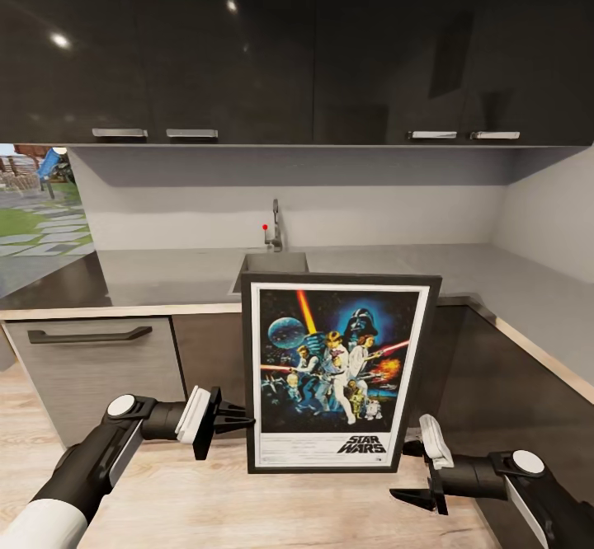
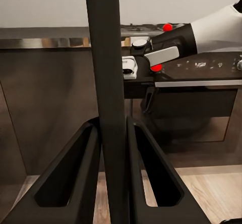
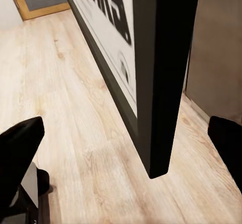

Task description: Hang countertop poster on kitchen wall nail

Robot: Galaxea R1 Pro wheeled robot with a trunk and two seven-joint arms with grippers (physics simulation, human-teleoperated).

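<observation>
A framed Star Wars poster (image 1: pixel 334 372) hangs upright in the air in front of the kitchen countertop (image 1: pixel 165 273), lifted clear of it and held out over the light wood floor (image 1: pixel 231 499). Its face shows toward the head camera: white border, dark artwork with figures, and the logo at the bottom. The top edge of the poster overlaps the steel sink (image 1: pixel 272 265) set into the pale grey worktop, and a chrome tap (image 1: pixel 275 227) stands behind the sink against the grey backsplash (image 1: pixel 371 203).

The left gripper (image 1: pixel 239 419) meets the poster's left edge low down. In the left wrist view its two dark fingers (image 2: pixel 75 178) are pressed against either side of the thin black frame (image 2: pixel 108 108), clamping it.

The right gripper (image 1: pixel 417 471) sits just beside the poster's lower right corner. In the right wrist view its fingertips (image 3: pixel 20 148) stand wide apart, with the poster's corner (image 3: pixel 161 108) between them and touching neither, so it grips nothing.

Dark glossy wall cabinets (image 1: pixel 247 46) with steel handles run above the countertop. Dark cabinet fronts (image 1: pixel 91 359) sit below it.
</observation>
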